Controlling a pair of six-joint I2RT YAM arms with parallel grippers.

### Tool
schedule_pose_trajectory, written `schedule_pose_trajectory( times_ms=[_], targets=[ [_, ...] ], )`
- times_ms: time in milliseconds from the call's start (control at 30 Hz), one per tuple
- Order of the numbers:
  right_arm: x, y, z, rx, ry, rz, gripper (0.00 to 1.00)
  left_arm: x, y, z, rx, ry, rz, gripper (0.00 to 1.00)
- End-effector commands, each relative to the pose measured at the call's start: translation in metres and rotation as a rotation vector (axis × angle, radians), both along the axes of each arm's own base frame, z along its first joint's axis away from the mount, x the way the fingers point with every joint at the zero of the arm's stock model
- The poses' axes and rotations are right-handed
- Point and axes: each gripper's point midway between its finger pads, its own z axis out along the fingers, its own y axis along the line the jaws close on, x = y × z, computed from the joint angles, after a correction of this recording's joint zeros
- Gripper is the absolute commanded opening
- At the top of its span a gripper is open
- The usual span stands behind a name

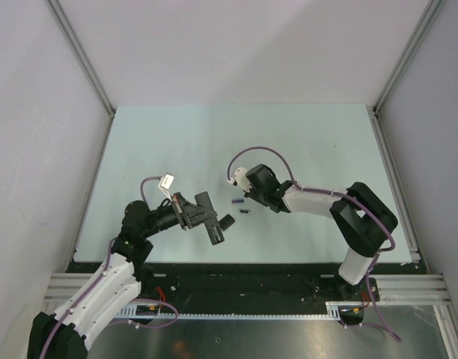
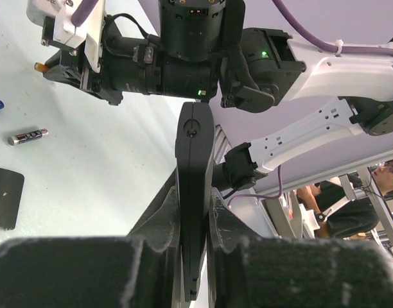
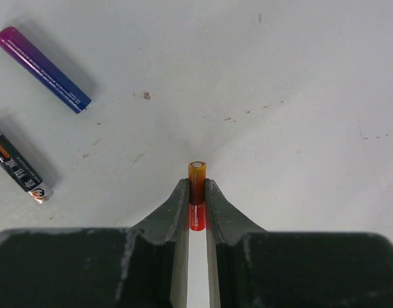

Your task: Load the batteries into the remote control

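My left gripper (image 1: 201, 217) is shut on the remote control (image 1: 210, 218), a slim black bar held flat above the table; in the left wrist view the bar (image 2: 194, 167) stands between the fingers (image 2: 159, 221). Its small black cover (image 1: 227, 221) lies on the table beside it and also shows in the left wrist view (image 2: 5, 197). My right gripper (image 3: 196, 191) is shut on the red battery (image 3: 196, 176), whose orange end sticks out past the tips. The blue-purple battery (image 3: 42, 69) and the dark battery (image 3: 20, 168) lie on the table left of it.
The pale green table top (image 1: 311, 142) is bounded by grey walls and metal rails. The two loose batteries (image 1: 245, 212) lie between the grippers. The right arm's body (image 2: 183, 58) fills the far side of the left wrist view.
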Motion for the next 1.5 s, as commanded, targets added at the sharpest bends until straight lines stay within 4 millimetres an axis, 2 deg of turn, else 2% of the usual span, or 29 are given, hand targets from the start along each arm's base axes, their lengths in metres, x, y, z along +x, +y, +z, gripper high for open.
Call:
schedule_pose_trajectory(
  times_ms=[0, 200, 333, 600, 767, 900, 1033, 1067, 1100, 1200, 1233, 1300, 1333, 1400, 1433, 1467],
  targets=[
    [0.009, 0.006, 0.007, 0.012, -0.040, 0.062, 0.00, -0.005, -0.002, 0.013, -0.030, -0.039, -0.022, 0.00],
    [0.005, 0.002, -0.007, 0.024, 0.032, 0.044, 0.00, -0.005, -0.001, 0.009, -0.027, -0.032, -0.017, 0.00],
    [0.001, -0.002, -0.015, 0.036, 0.078, 0.017, 0.13, -0.004, -0.001, 0.006, -0.024, -0.025, -0.011, 0.00],
    [0.002, -0.001, -0.016, 0.051, 0.079, 0.006, 0.24, -0.004, 0.001, 0.005, -0.029, -0.026, 0.001, 0.00],
    [0.003, 0.001, -0.012, 0.071, 0.070, -0.009, 0.36, -0.004, 0.001, 0.004, -0.031, -0.025, 0.007, 0.00],
    [0.007, 0.004, 0.001, 0.103, 0.038, -0.033, 0.40, -0.004, 0.001, 0.004, -0.031, -0.025, 0.006, 0.00],
    [0.018, 0.009, 0.036, 0.179, -0.061, -0.078, 0.44, -0.005, 0.001, 0.006, -0.035, -0.031, 0.003, 0.00],
    [0.023, 0.011, 0.052, 0.219, -0.104, -0.098, 0.45, -0.005, 0.002, 0.007, -0.036, -0.033, 0.006, 0.00],
    [0.026, 0.009, 0.062, 0.245, -0.128, -0.124, 0.45, -0.005, 0.002, 0.008, -0.037, -0.033, 0.006, 0.00],
    [0.048, -0.011, 0.101, 0.348, -0.266, -0.350, 0.50, -0.004, 0.002, 0.009, -0.040, -0.035, 0.013, 0.00],
    [0.050, -0.015, 0.106, 0.406, -0.277, -0.438, 0.55, -0.003, 0.002, 0.009, -0.040, -0.038, 0.016, 0.00],
    [0.055, -0.027, 0.118, 0.468, -0.323, -0.585, 0.56, -0.001, 0.003, 0.009, -0.040, -0.035, 0.030, 0.00],
    [0.057, -0.039, 0.123, 0.486, -0.357, -0.694, 0.58, 0.001, 0.003, 0.008, -0.039, -0.032, 0.036, 0.00],
    [0.046, -0.056, 0.110, 0.541, -0.316, -0.908, 0.58, 0.002, 0.003, 0.010, -0.042, -0.033, 0.045, 0.00],
    [0.043, -0.056, 0.108, 0.571, -0.283, -0.951, 0.61, 0.004, 0.004, 0.010, -0.041, -0.032, 0.055, 0.00],
    [0.034, -0.058, 0.097, 0.648, -0.217, -1.066, 0.77, 0.005, 0.004, 0.010, -0.042, -0.030, 0.061, 0.00]
  ],
)
